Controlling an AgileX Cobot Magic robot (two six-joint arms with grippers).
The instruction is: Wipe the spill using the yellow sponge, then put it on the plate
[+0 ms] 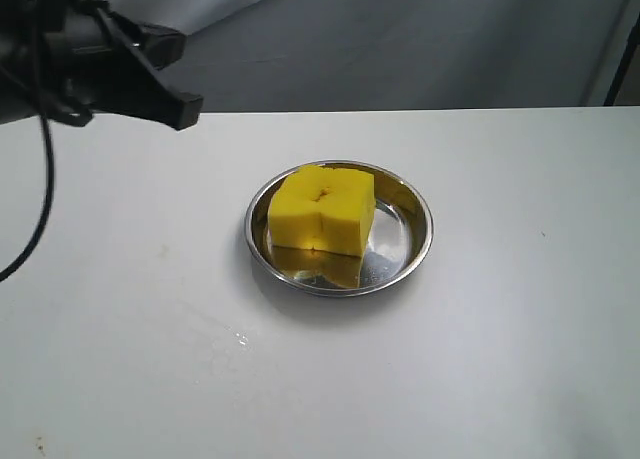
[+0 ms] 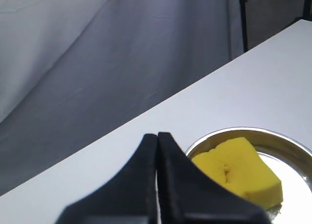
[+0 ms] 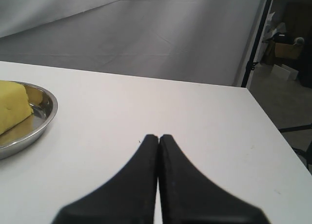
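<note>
The yellow sponge [image 1: 323, 210] lies in the round steel plate [image 1: 413, 241] near the middle of the white table; it also shows as a sponge [image 2: 239, 171] in the plate [image 2: 273, 135] in the left wrist view, and as a sponge [image 3: 10, 106] in the plate [image 3: 43, 112] in the right wrist view. My left gripper [image 1: 186, 110] hangs shut and empty above the table's far left, well apart from the plate. In its own view the left gripper [image 2: 157, 136] has both fingers pressed together. My right gripper [image 3: 159, 136] is shut and empty over bare table. No amber puddle shows; only a faint wet smear [image 1: 238, 339] remains.
A grey backdrop hangs behind the table's far edge [image 1: 420, 109]. A black cable [image 1: 42, 189] dangles from the left arm. A dark stand leg [image 3: 256, 38] rises beyond the table's corner in the right wrist view.
</note>
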